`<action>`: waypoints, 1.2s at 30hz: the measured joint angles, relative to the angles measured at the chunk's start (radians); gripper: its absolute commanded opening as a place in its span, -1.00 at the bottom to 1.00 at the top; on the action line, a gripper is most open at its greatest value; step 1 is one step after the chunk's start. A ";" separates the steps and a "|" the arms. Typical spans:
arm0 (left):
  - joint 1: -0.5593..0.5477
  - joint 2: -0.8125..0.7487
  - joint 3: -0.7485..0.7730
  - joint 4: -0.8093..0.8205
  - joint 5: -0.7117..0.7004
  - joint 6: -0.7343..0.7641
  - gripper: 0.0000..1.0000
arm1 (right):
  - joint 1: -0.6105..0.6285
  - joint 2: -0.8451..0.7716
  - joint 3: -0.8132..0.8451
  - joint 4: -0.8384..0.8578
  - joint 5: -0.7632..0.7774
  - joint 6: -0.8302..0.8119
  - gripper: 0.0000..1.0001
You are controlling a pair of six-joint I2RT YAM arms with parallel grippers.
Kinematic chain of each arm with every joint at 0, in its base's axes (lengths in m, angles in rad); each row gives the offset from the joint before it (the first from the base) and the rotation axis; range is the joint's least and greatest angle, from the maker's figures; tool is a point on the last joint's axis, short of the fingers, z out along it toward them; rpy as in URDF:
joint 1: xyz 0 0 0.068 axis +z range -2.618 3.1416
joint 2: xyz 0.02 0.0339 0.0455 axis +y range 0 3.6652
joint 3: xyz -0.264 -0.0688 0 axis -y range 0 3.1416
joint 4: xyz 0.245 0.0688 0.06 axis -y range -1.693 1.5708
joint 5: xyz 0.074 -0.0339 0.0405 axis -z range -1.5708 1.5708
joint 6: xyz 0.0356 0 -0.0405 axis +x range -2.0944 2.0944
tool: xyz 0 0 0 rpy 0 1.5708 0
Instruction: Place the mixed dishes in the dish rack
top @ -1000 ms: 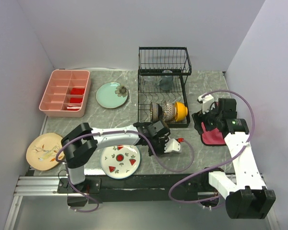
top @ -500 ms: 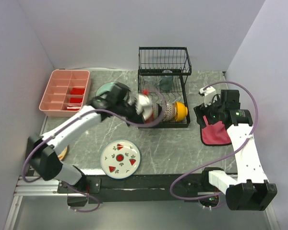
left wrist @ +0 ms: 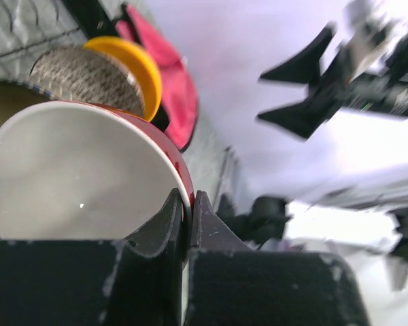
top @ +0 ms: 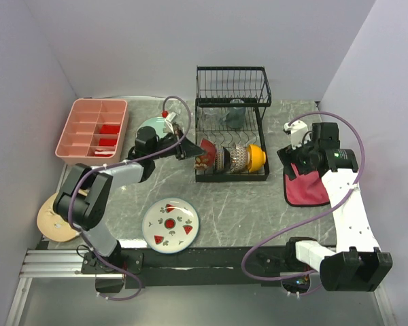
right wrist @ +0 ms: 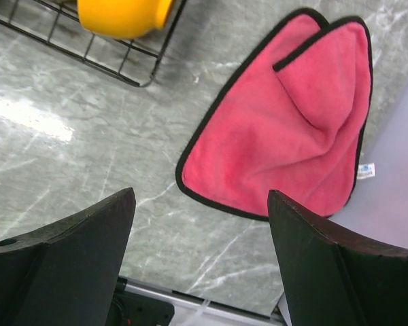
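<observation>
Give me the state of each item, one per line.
left claw, shut on red-and-white bowl's rim
red-and-white bowl, held on edge at dish rack's left end
right claw, open, above red cloth
orange bowl, racked on edge
watermelon plate, flat on table
tan plate, flat on table
clear glass, in rack's bottom tier

bowls (top: 236, 157) crowd dish rack (top: 231, 102) tray, table (top: 258, 204) beside open

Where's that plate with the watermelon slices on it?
In the top view, the watermelon plate lies flat at the near edge, left of centre, right of the tan plate.
</observation>
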 measured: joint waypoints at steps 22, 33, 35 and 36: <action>0.031 0.237 -0.067 0.306 -0.187 -0.424 -0.98 | -0.032 -0.019 -0.021 -0.028 0.060 0.000 0.72; 0.033 0.256 -0.066 0.257 -0.222 -0.465 -0.16 | -0.032 0.002 -0.021 -0.023 0.060 0.005 0.73; 0.035 0.256 -0.057 0.235 -0.222 -0.462 -0.04 | -0.033 0.002 -0.021 -0.022 0.060 0.005 0.73; 0.036 0.256 -0.051 0.219 -0.222 -0.458 0.05 | -0.033 0.002 -0.022 -0.021 0.059 0.005 0.73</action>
